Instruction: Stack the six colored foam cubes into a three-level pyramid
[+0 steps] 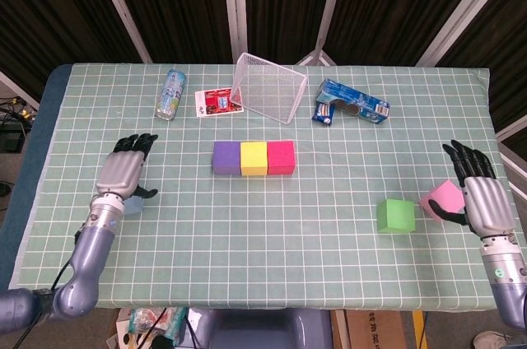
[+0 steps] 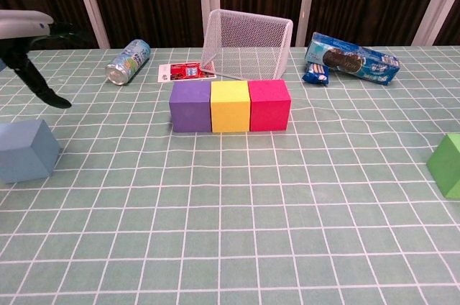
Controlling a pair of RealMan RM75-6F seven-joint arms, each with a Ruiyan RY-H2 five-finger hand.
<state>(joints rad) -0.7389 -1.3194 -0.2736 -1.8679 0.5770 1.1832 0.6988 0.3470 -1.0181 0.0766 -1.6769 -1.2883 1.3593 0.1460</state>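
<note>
left hand (image 1: 125,170) open above blue cube (image 2: 26,150) — not touching

A green-checked table (image 1: 247,225) carries cubes (image 1: 254,158), a can (image 1: 171,94), a wire basket (image 1: 268,87), and probably biscuits (image 1: 350,104).

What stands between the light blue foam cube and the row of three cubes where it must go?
Nothing visible: only bare checked tablecloth lies between the light blue foam cube and the purple, yellow and magenta row.
</note>
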